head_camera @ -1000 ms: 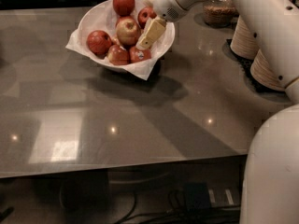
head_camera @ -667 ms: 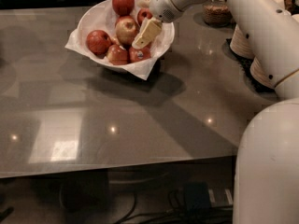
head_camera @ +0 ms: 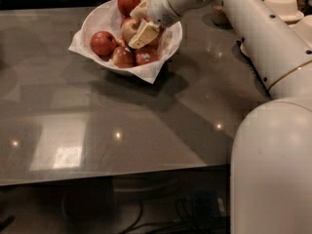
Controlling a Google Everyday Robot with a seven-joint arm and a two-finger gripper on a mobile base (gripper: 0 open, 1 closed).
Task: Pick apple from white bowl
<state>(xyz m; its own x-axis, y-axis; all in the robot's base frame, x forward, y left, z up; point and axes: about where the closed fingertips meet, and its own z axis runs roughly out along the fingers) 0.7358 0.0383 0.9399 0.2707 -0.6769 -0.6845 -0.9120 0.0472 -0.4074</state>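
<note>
Now, nearest us, the robot's white base (head_camera: 273, 179) fills the lower right, and its arm (head_camera: 253, 28) stretches away over the glossy grey table (head_camera: 146, 130). Further back sits the white bowl (head_camera: 95, 18), paper corners drooping over its rim. Deep red apples (head_camera: 103, 43) crowd the front, and one more red apple (head_camera: 127, 1) sits at the back. The gripper (head_camera: 141, 22) is down inside the bowl with its cream fingers (head_camera: 144, 34) spread apart, straddling the right side of the apple (head_camera: 128, 29), the pale one at the middle of the pile. Beyond, at the far right, sits a stack of cream plates (head_camera: 282, 6).
</note>
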